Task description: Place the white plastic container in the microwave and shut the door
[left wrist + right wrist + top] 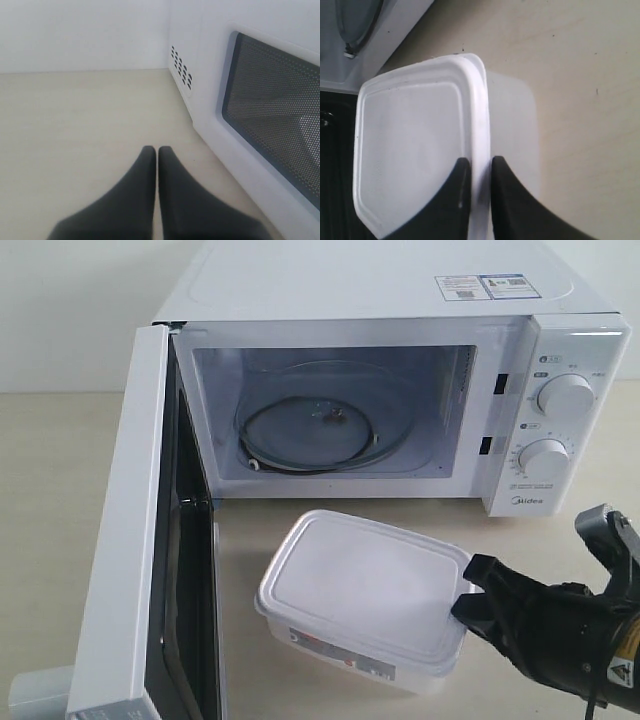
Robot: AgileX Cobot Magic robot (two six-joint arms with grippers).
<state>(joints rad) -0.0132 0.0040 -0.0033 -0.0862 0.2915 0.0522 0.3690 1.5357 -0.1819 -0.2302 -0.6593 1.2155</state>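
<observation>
The white plastic container (365,595) sits in front of the microwave (400,370), its red-marked label facing the front. My right gripper (450,605) is shut on the rim of its right edge; in the right wrist view the white plastic container (415,150) has its lid rim pinched between the fingers of the right gripper (477,167). The door (135,540) stands swung wide open on the left, showing the glass turntable (320,430). My left gripper (157,152) is shut and empty, over bare tabletop beside the door (272,120) and its dark mesh window.
The two round dials (565,395) are on the microwave's right panel. The open door is just to the left of the container. A pale tabletop (560,540) stretches in front of and right of the microwave. A grey-white block (35,695) sits at the lower left.
</observation>
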